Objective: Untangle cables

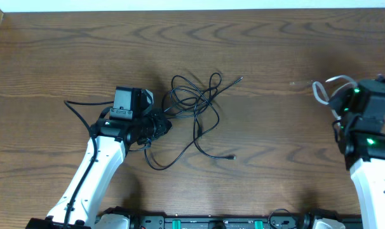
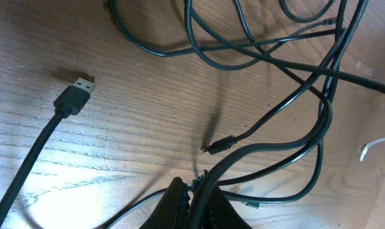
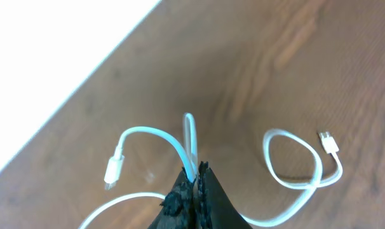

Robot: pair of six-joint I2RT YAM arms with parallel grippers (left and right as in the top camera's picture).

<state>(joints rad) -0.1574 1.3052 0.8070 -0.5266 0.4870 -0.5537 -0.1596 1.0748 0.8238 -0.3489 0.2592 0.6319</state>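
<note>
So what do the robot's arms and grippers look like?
The left arm and right arm have white links and black wrists; green lights glow on the right. The left gripper and right gripper are black and tapering.

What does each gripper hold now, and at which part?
The left gripper pinches a black cable mid-length, not at a plug; the right gripper pinches the white cable at a bend between its plugs.

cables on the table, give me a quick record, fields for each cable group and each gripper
black cables: tangled loops on the wooden table, centre-left
white cable: apart from the tangle, far right
left gripper: shut on a strand of the black cables
right gripper: shut on the white cable
status: black cables not yet separated
</note>
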